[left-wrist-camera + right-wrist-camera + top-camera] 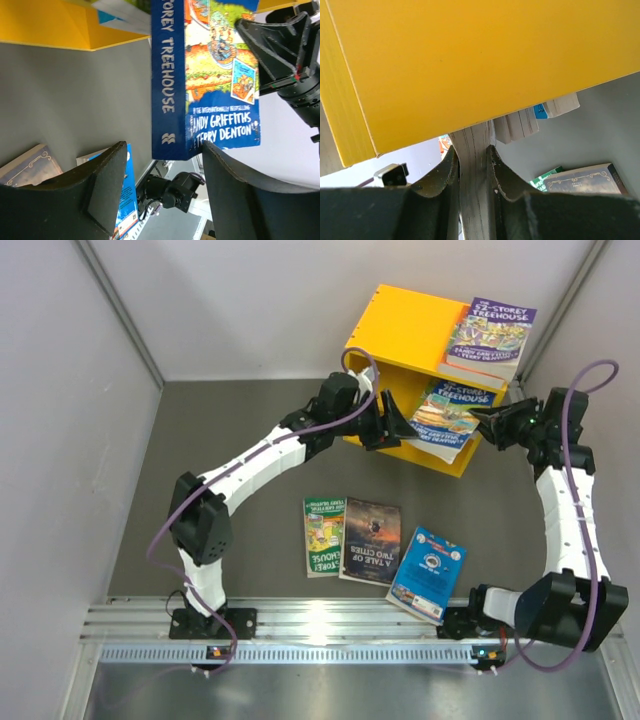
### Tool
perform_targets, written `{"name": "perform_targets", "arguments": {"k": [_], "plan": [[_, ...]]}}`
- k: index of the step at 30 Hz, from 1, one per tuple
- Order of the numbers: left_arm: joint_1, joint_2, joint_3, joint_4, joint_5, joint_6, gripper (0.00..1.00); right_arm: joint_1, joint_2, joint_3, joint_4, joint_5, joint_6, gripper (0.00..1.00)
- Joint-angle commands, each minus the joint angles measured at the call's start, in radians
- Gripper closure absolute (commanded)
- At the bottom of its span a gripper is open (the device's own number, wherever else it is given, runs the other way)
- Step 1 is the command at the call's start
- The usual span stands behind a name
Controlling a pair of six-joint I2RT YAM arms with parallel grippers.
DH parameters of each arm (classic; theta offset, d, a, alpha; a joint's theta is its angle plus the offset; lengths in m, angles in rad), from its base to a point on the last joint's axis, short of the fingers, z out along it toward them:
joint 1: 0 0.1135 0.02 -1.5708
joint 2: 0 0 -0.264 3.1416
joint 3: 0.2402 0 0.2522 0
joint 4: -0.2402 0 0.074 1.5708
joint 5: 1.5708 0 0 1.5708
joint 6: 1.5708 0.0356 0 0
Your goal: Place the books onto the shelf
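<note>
The blue-spined Treehouse book (448, 410) is at the open mouth of the yellow shelf (410, 325), over a stack (520, 125) of books already lying in that compartment. You can't tell how much of it rests on them.

Only your right claw (472, 150) has it, clenched on the page edge just under a yellow board. That is a narrow pinch on a limp paperback, so the cover could sag or swivel around the grip. Push inward and its leading edge may catch the board or shove the stack askew.

Your left claw (395, 420) is released, with its fingers spread on either side of the spine end and not touching it. Pull it away crooked and a finger could clip the spine and twist the book out of the right claw's pinch.

The two claws face each other closely across the book, so any careless advance risks a knock. If you let go while the book overhangs, it will likely slide onto the bench (230, 430), beside the green book (323, 535), the dark book (370, 540) and the blue book (427, 573) waiting there. Another Treehouse copy (490, 335) lies on top of the shelf and could shift if the shelf is jolted.
</note>
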Motion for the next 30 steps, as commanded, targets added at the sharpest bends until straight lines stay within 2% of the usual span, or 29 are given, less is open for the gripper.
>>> {"name": "perform_targets", "arguments": {"k": [1,6,9,14,18,22,25,26,27,28,30], "plan": [[0.007,-0.032,-0.035,0.047,0.031,0.018,0.34,-0.025,-0.005,0.068,0.13,-0.007,0.037,1.0],[0.01,-0.008,-0.042,0.068,0.046,0.002,0.34,-0.027,0.007,0.056,0.135,-0.01,0.034,1.0],[0.014,0.009,-0.033,0.079,0.046,-0.007,0.38,-0.027,0.008,0.043,0.133,-0.008,0.034,1.0],[0.02,0.049,-0.016,0.129,0.063,-0.034,0.6,-0.027,0.015,0.037,0.133,-0.011,0.032,1.0],[0.02,0.109,0.055,0.143,0.074,-0.044,0.78,-0.028,0.024,0.042,0.133,-0.011,0.029,1.0],[0.024,0.152,0.089,0.186,0.077,-0.07,0.87,-0.028,0.036,0.049,0.132,-0.014,0.032,1.0],[0.027,0.173,0.093,0.238,0.074,-0.105,1.0,-0.028,0.054,0.068,0.133,-0.027,0.035,1.0],[0.026,0.183,0.096,0.249,0.071,-0.122,1.0,-0.027,0.068,0.081,0.132,-0.039,0.038,0.99],[0.027,0.189,0.096,0.273,0.069,-0.129,1.0,-0.028,0.077,0.089,0.132,-0.047,0.042,0.91],[0.027,0.192,0.098,0.283,0.067,-0.137,1.0,-0.028,0.082,0.097,0.132,-0.05,0.043,0.72],[0.027,0.212,0.115,0.297,0.066,-0.156,1.0,-0.027,0.09,0.109,0.13,-0.056,0.049,0.52]]}}
